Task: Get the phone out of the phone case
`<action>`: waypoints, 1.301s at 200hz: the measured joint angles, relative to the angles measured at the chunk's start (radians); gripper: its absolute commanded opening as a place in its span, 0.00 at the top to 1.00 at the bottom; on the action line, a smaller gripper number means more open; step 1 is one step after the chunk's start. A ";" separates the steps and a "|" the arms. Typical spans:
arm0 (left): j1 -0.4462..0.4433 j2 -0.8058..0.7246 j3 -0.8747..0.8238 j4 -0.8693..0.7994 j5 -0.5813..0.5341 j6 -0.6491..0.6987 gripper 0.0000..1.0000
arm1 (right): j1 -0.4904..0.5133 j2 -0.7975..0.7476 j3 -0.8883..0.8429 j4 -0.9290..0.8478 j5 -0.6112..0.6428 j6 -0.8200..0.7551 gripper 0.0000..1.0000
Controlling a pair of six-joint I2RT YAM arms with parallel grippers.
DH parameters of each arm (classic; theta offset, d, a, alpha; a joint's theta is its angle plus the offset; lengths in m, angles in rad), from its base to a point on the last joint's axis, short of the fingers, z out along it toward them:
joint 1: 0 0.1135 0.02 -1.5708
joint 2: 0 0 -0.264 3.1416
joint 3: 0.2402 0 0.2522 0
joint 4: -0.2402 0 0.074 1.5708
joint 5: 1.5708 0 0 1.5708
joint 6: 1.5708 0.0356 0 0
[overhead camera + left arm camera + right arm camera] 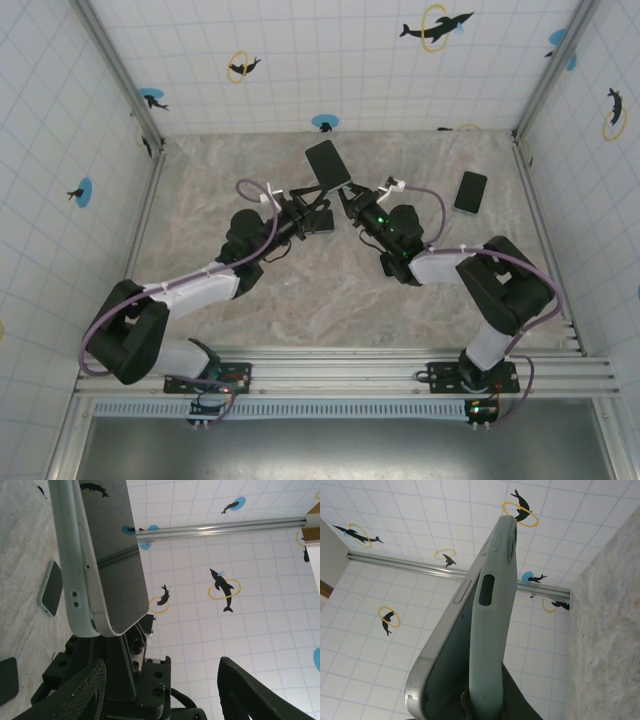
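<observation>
Phone (328, 163), glossy dark screen, silver rim, in pale green case (490, 645): lower end pinched by right fingers (517, 702), raised over mid-worktop (300, 290). Left fingers (250, 690) spread beside it. Phones counted: four; second phone (470, 191) lies flat, far right.

The phone case (487, 645) runs off the right wrist view's bottom edge; its held end is probably hidden.

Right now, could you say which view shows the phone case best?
Right wrist: the phone case looms close, edge-on, its cutout clear. Left wrist shows its pale edge; top external, mostly the phone's dark face.
</observation>
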 measured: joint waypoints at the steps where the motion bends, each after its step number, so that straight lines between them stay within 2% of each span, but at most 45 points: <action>1: 0.000 0.000 0.000 -0.001 -0.001 0.000 0.41 | 0.000 0.000 0.000 0.000 0.000 0.000 1.00; 88: -0.001 0.092 0.042 0.051 -0.005 -0.078 0.44 | 0.006 0.020 0.002 0.001 0.001 -0.005 1.00; 154: -0.005 0.103 0.042 0.063 -0.021 -0.105 0.46 | 0.006 0.020 0.002 0.008 0.001 -0.017 1.00; 211: -0.016 0.107 0.042 0.074 -0.077 -0.140 0.49 | 0.021 0.019 0.002 0.021 0.041 -0.069 1.00; 260: -0.066 0.107 0.042 0.056 -0.196 -0.179 0.54 | 0.048 0.014 -0.019 0.039 0.116 -0.125 1.00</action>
